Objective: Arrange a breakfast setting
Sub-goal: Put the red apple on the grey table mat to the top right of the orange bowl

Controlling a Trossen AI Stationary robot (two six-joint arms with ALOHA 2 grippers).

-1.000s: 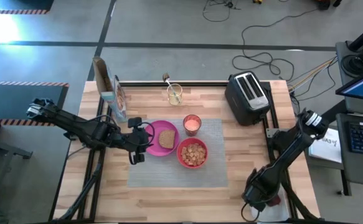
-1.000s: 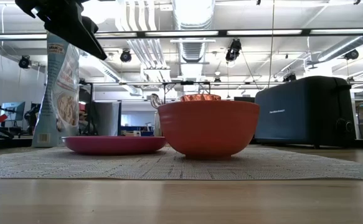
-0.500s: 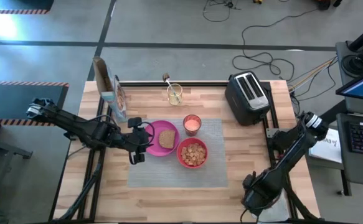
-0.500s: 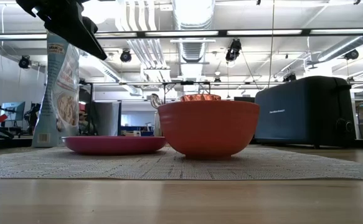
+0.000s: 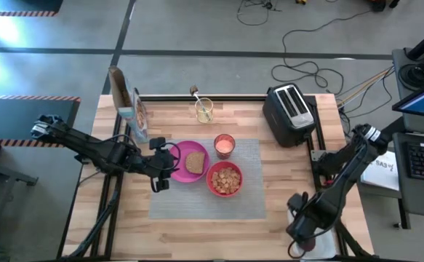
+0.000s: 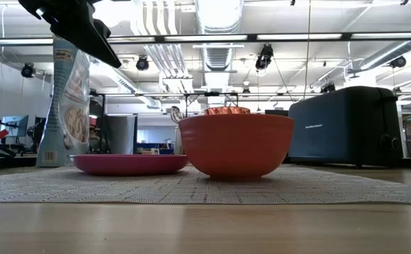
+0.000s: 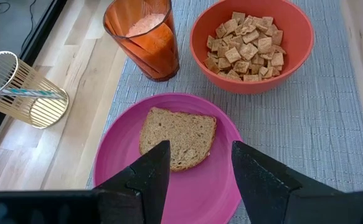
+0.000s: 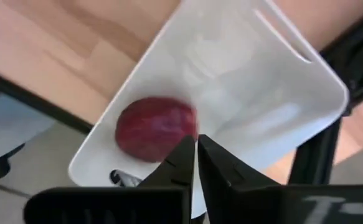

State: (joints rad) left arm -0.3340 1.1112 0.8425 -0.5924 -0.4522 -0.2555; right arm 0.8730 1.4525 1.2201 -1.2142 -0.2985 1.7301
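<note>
**Right wrist view: jaws shut beside the fruit, no grip**

Right wrist view shows the right gripper (image 8: 196,163) jaws now together above the white tray (image 8: 243,81); the dark-red fruit (image 8: 156,129) lies just beside them, apparently missed. A regrasp is likely needed. The tray overhangs the table (image 5: 284,218) near edge. Farther off, the left gripper (image 7: 197,165) hovers, jaws apart and empty, over toast (image 7: 176,137) on the pink plate (image 7: 113,168); the placemat (image 5: 252,196) has free room.

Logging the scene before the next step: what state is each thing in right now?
left gripper: open, above the pink plate
right gripper: shut, empty, over the white tray
toast slice: flat on the plate
red-orange bowl: filled with cereal
orange cup: upright, partly filled
dark-red fruit: lying in the tray, not gripped
toaster: slots empty
</note>
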